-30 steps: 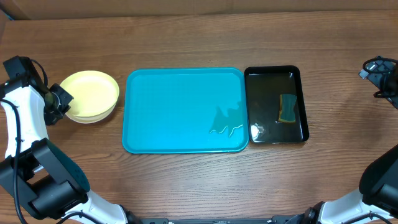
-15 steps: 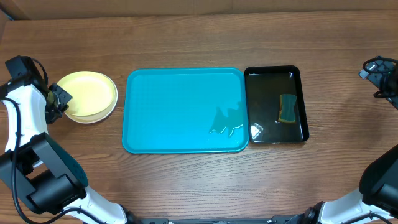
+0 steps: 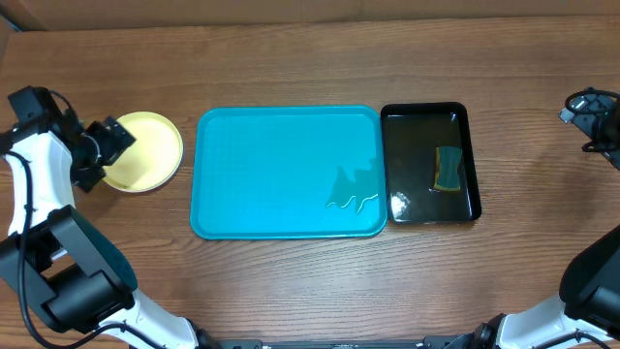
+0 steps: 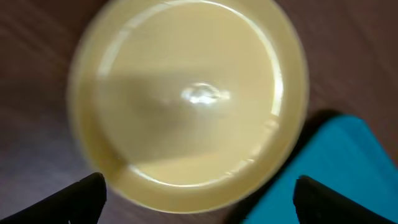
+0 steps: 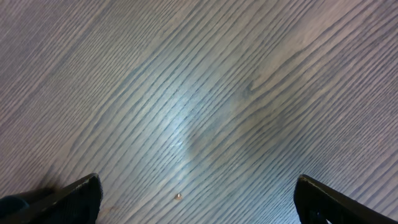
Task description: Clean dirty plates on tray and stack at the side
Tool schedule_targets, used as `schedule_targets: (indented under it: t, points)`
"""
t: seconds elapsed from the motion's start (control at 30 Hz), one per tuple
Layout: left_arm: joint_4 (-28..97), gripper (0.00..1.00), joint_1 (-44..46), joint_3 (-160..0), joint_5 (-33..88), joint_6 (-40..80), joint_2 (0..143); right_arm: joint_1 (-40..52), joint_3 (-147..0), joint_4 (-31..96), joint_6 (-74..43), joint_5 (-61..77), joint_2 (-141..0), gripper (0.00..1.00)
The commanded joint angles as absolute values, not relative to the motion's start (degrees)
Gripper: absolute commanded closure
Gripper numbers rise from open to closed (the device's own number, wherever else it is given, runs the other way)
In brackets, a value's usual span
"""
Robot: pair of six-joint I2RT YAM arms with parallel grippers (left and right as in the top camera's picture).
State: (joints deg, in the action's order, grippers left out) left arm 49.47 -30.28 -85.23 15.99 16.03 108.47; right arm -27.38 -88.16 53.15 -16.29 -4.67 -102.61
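The turquoise tray (image 3: 271, 160) sits mid-table, with a small gap at 9 o'clock between its rim and the pale yellow plate (image 3: 155, 155). At 3 o'clock the black tray (image 3: 415, 145) lies just beside it, holding a sponge (image 3: 448, 169). Bare wooden table (image 3: 291, 291) runs wide along 6 and 12 o'clock. A thin film of water (image 3: 354, 200) glints near the turquoise tray's 4 o'clock corner.

The left gripper (image 3: 100, 152) hangs over the plate's 9 o'clock edge, jaws spread wide and gripping nothing. Whether more plates lie beneath cannot be told. The right gripper (image 3: 591, 116) hovers far off at 3 o'clock over bare wood, jaws also wide and holding nothing.
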Motion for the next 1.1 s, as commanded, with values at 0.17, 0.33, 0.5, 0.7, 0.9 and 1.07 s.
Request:
schedule_targets:
  t: [0.17, 0.33, 0.5, 0.7, 0.9, 1.07]
  points:
    - [51.7, 0.00, -25.3, -86.3, 28.1, 10.3, 109.1, -27.4, -88.9, 52.8, -16.5, -4.6, -102.0, 0.00]
    - [51.6, 0.00, -23.9, -86.3, 24.4, 10.3, 109.1, -27.4, -88.9, 52.8, -16.5, -4.6, -102.0, 0.00]
    - [51.6, 0.00, -23.8, -86.3, 23.6, 10.3, 109.1, -27.4, -88.9, 52.8, -16.5, -4.6, -102.0, 0.00]
    - [51.6, 0.00, -23.8, -86.3, 23.6, 10.3, 109.1, -27.4, -88.9, 52.8, -16.5, -4.6, -102.0, 0.00]
    - [51.6, 0.00, -23.8, -86.3, 23.6, 10.3, 109.1, -27.4, -88.9, 52.8, -16.5, -4.6, -102.0, 0.00]
    - [51.6, 0.00, -23.8, -86.3, 23.6, 10.3, 109.1, -27.4, -88.9, 52.8, -16.5, -4.6, -102.0, 0.00]
